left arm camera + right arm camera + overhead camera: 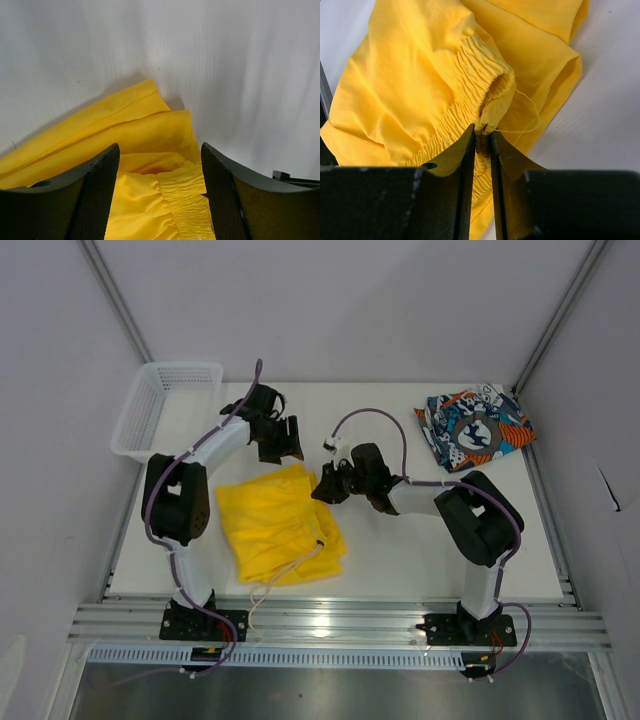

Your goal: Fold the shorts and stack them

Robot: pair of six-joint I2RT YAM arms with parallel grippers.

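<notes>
On the middle-left of the white bench (400, 550), the plain bright yellow cloth shorts (275, 525) are spread as a partly folded, roughly square bundle, with the white drawstring (258, 592) trailed off its near edge. The gathered elastic waistband (470, 65) is seen along the bundle's right side, and there the right gripper (481, 132) is engaged: its fingers are closed almost together on a fold of that waistband, at the far right corner. The left gripper (160, 150) is held just above the far edge of the yellow cloth, its fingers (95, 190) spread wide with nothing gripped between them. The coming fold is judged to turn on the pinched corner, the rest of the cloth lying leftward from it, toward the left arm. The small printed blue, orange, black and white shorts (475, 428) are laid folded at the far right corner, well apart, with bare bench between. The white plastic mesh basket (133, 430) is stood at the far left.
</notes>
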